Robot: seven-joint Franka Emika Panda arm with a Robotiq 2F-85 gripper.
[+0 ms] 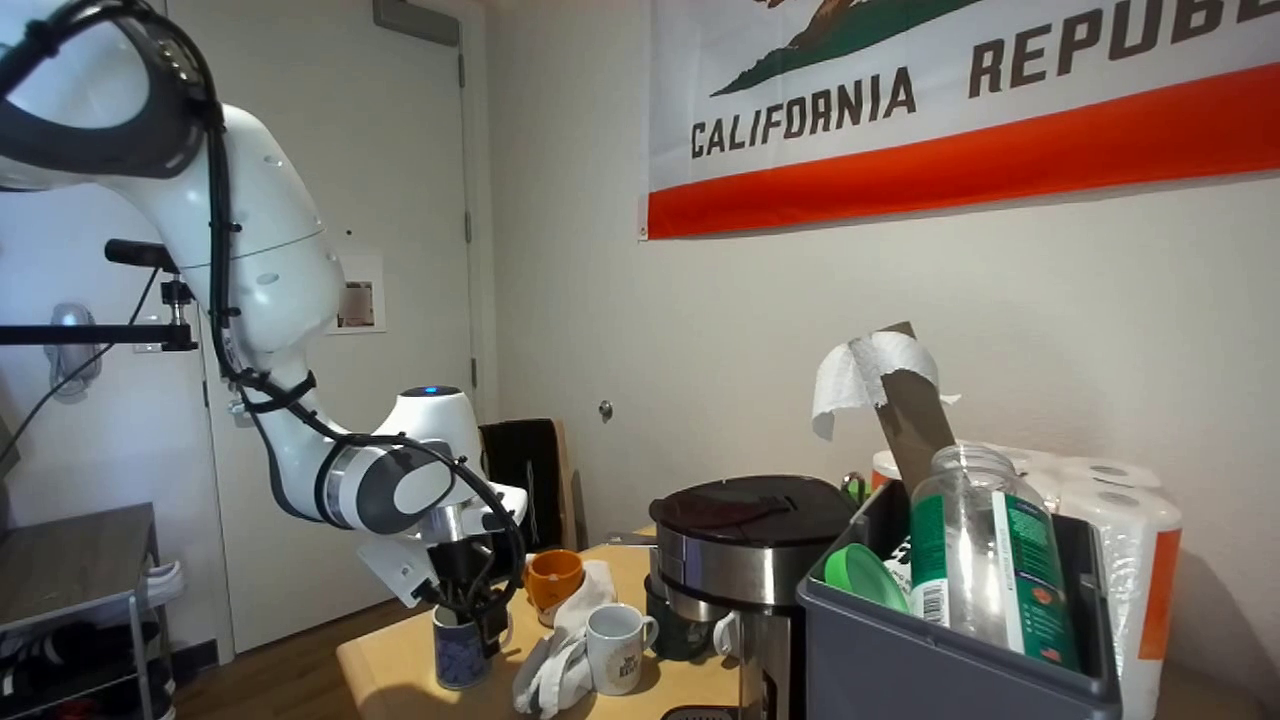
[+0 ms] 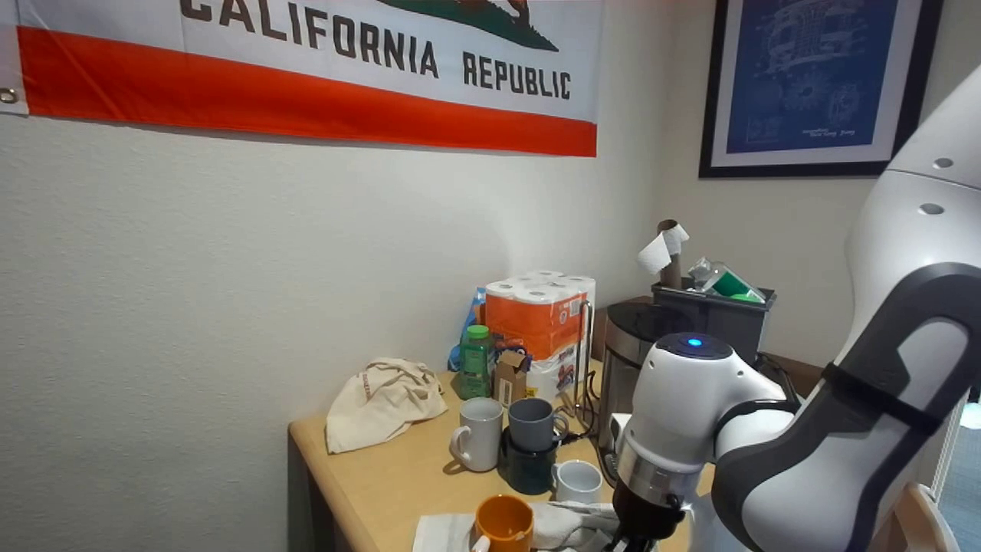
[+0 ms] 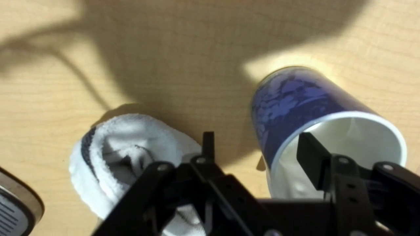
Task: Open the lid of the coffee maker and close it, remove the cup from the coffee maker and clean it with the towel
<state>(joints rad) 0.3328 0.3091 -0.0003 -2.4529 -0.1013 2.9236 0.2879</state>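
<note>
In the wrist view my gripper [image 3: 257, 142] is open, astride the wall of the cup [image 3: 292, 98], dark blue with a white rim. One finger reaches into the cup's mouth; the other is outside, with a gap to the wall. An exterior view has the cup [image 1: 458, 655] upright on the table below the wrist. The towel [image 3: 137, 134], white with a dark stripe, lies bunched beside it, also visible in an exterior view as a towel [image 1: 560, 670]. The coffee maker [image 1: 735, 575], black and steel, has its dark lid [image 1: 765, 510] down. In an exterior view the fingertips are cut off.
A white mug [image 1: 615, 650] and an orange mug [image 1: 553, 575] stand by the towel. Farther back a grey mug [image 2: 531, 420] sits on a dark mug [image 2: 527, 466], beside a tall pale mug [image 2: 480, 433]. A grey bin [image 1: 950, 660] stands beside the coffee maker.
</note>
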